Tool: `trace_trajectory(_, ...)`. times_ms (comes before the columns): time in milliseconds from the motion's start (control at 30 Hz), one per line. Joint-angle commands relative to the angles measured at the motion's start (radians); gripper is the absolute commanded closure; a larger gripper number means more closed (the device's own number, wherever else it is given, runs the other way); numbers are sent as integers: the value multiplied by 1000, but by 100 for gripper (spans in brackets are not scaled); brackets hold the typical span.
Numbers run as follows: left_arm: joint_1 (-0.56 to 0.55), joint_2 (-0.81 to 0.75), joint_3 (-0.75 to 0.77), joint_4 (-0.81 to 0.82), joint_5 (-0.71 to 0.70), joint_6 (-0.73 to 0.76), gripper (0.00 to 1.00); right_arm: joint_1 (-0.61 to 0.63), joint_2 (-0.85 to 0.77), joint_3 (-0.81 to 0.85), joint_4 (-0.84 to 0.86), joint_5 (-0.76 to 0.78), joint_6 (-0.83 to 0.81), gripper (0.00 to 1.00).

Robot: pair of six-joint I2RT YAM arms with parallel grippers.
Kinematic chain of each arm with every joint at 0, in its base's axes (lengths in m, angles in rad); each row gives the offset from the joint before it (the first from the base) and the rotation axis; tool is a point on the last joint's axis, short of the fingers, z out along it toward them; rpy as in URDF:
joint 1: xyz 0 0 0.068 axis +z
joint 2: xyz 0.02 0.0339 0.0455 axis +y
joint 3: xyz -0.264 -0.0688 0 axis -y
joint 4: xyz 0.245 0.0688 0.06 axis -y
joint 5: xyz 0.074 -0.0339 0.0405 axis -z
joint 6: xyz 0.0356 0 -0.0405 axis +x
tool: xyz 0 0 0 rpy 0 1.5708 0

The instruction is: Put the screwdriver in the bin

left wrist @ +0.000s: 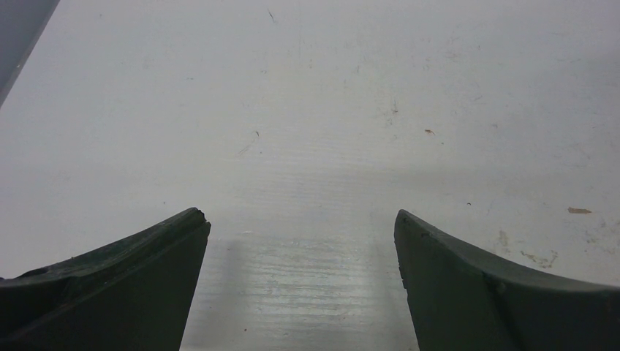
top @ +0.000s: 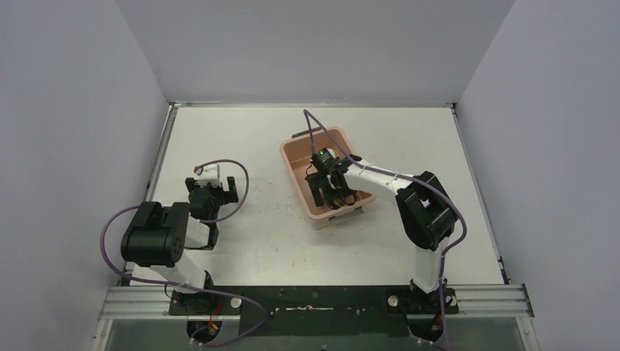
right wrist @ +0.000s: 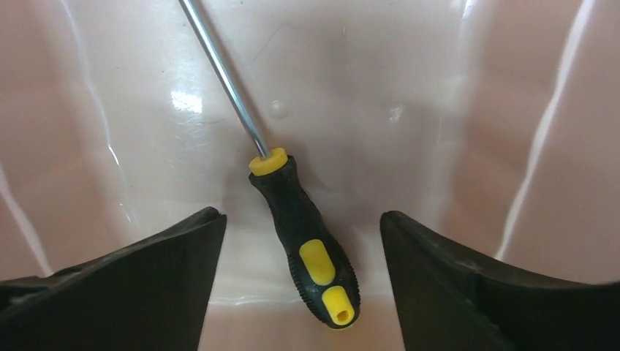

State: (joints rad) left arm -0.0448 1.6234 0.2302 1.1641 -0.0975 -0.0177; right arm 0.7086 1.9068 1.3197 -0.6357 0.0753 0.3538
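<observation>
The screwdriver (right wrist: 303, 234), black-and-yellow handle with a thin metal shaft, lies on the floor of the salmon-pink bin (right wrist: 409, 88). My right gripper (right wrist: 301, 219) hangs open inside the bin, its fingers on either side of the handle with gaps on both sides and no contact. In the top view the right gripper (top: 327, 186) sits low in the bin (top: 296, 157) and hides most of the screwdriver. My left gripper (left wrist: 301, 219) is open over bare table; in the top view the left gripper (top: 213, 186) stays well left of the bin.
The bin stands tilted near the middle of the white table (top: 248, 139), a grey handle (top: 345, 213) at its near short end. Grey walls close in the table at the left, back and right. The arm bases sit on a rail (top: 314, 300) at the near edge.
</observation>
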Motion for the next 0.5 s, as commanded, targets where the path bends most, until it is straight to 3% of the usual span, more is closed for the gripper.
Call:
trace_trajectory(0, -1, -10, 20, 55, -2, -3, 3, 6, -99, 88, -23, 70, -15, 16)
trace_trajectory(133, -1, -10, 20, 55, -1, -4, 3, 6, -194, 149, -46, 88, -48, 0)
trace_trajectory(333, -1, -11, 20, 54, -1, -4, 3, -22, -380, 164, 5, 126, -116, 0)
trace_trajectory(467, -1, -11, 20, 55, -1, -4, 3, -125, -520, 67, 117, 129, -145, 0)
